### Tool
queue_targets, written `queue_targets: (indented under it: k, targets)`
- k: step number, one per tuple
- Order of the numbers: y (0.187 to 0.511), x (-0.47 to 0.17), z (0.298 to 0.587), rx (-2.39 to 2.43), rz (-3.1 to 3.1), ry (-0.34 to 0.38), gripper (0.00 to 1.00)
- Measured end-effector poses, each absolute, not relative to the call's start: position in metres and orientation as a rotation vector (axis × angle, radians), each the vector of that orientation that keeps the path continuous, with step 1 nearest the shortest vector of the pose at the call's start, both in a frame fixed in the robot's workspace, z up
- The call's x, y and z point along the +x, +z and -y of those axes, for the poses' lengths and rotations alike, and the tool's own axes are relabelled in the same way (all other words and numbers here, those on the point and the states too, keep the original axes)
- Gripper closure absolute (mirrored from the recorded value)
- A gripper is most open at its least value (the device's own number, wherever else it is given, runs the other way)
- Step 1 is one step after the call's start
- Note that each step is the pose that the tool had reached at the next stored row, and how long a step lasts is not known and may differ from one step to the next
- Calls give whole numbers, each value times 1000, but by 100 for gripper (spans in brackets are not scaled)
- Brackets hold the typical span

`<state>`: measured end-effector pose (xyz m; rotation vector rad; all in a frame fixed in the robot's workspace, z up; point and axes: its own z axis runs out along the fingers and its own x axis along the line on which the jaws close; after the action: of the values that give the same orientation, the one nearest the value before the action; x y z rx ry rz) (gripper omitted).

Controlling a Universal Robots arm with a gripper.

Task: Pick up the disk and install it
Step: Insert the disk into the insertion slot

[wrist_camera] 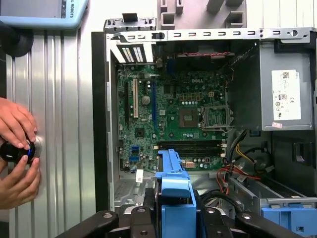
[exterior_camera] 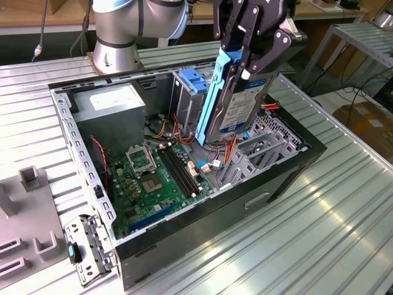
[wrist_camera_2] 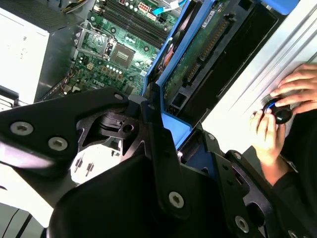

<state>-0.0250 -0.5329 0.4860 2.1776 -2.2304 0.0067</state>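
Disk pinched in hand, over open computer case, ribbed metal table, cardboard box beyond

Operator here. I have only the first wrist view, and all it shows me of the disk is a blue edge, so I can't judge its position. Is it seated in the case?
Observer: Not seated. In the exterior view the disk stands on end, tilted, over the open case.
Operator: How is it gripped?
Observer: The pincer is shut on its upper end.
Operator: Which side faces the second wrist camera?
Observer: Its green circuit board.
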Motion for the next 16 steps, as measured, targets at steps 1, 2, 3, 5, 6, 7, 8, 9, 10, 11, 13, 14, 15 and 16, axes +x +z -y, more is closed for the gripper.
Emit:
queue_targets:
  k: [1,2,3,5,6,7,8,9,10,11,13,14,15,16]
  targets:
    - [485,-24,533,2178,2230,7,63]
    - [484,-23,534,2177,2230,7,63]
    - [484,-23,535,2177,2230,7,63]
    - [483,-20,537,2177,2230,7,63]
    - [483,-15,537,2178,2230,7,63]
    - [482,-6,538,2178,2230,7,63]
    - [482,-2,538,2178,2230,7,63]
    - [482,0,539,2178,2230,7,63]
    - [482,3,540,2178,2230,7,63]
    - [482,6,543,2178,2230,7,63]
    - [481,10,548,2178,2230,7,63]
    - [479,11,551,2178,2230,7,63]
    - [479,12,553,2178,2230,7,63]
    - [478,15,555,2178,2230,7,63]
